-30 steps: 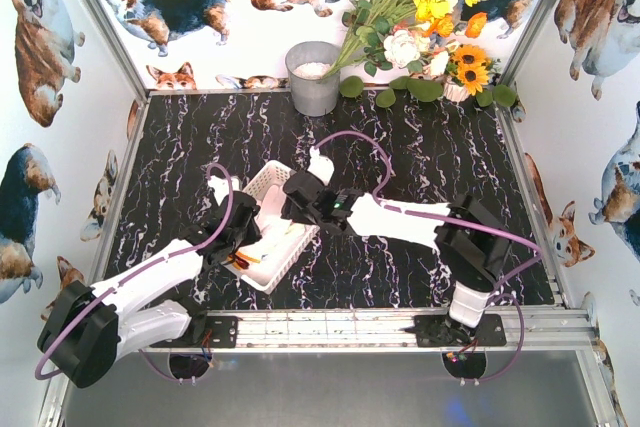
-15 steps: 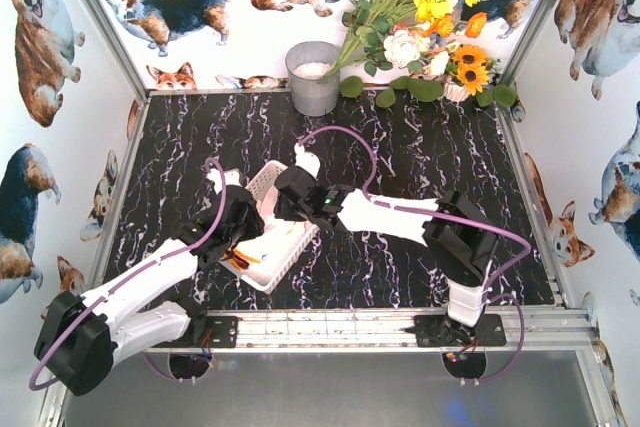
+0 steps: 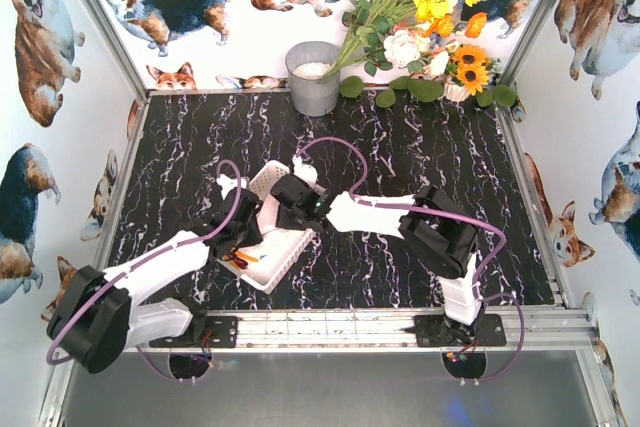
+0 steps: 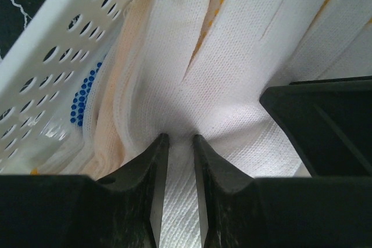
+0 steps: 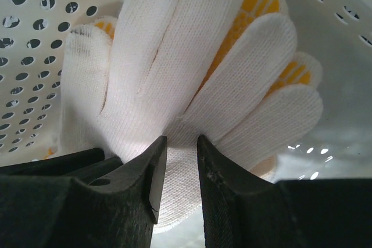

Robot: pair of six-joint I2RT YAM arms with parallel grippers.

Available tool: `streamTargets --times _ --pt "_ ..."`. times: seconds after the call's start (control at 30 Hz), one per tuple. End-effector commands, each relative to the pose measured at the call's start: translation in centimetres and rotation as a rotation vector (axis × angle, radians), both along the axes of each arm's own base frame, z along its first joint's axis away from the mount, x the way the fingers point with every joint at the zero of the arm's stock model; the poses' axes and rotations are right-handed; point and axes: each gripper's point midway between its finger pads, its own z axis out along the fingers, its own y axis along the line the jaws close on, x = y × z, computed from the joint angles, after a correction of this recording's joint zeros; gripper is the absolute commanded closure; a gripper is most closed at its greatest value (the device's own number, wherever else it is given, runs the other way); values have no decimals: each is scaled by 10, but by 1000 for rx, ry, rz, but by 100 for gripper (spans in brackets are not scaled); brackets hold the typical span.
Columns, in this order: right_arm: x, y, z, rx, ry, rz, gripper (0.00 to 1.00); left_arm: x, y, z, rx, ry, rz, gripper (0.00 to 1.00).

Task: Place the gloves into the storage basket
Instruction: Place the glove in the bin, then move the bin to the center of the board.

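Now: both arms reach into the basket (image 3: 262, 177), which sits on the table (image 3: 440, 167) left of centre, between the two wrists. Placement step, late stage.

Left gripper (image 4: 177, 146): jaws nearly together, with a fold of white knit pinched between the tips. The same view shows the gloves (image 4: 221, 79) stacked against the perforated wall. Cream layers and a blue-dotted one lie beside the white one, with orange-yellow showing between the folds.

Right gripper (image 5: 180, 143): jaws likewise narrow, clamped on the palm of a white glove that fans upward, with yellow showing behind it. Lattice wall stands on both sides, so this glove is inside the basket too. Whether both grippers hold the same glove cannot be told.

Top view: no glove made out outside the basket, though the arms cover part of the table and most of the basket's interior.

Judgement: the gloves are in. The step in hand looks like seating or flattening the top of the stack, and the task appears nearly done. The next move calls for opening both pairs of jaws well clear of the fabric before any lift. The arms should then rise straight up so the knit does not snag on a tip and trail over the rim. The basket looks light, so a sideways pull could shift it.
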Motion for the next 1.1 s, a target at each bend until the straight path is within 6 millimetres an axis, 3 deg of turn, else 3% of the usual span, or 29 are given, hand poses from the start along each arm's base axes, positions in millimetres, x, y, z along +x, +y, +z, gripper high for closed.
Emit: streamTargets --times 0.0,0.4,0.53,0.63,0.73,0.83,0.97,1.07 --pt "3 -12 -19 -61 37 -29 70 -13 9 -25 67 93 -47 82" --pt "16 -56 -34 -183 56 -58 70 -15 -32 -48 -82 135 -139 83" --pt "20 -68 -32 -192 54 -61 70 -8 -46 -49 -115 124 -159 84" --pt "21 -67 -28 -174 52 -38 69 -1 -51 -42 -109 104 -168 84" --pt "21 -57 -18 -138 42 7 68 9 -50 -24 -94 50 -173 79" --pt "25 -47 0 -94 7 39 66 18 -48 2 -63 -16 -204 68" --pt "31 -34 49 -24 -75 98 58 28 -38 45 20 -107 -260 54" --pt "34 -36 93 11 -155 113 52 37 -37 88 37 -207 -293 42"
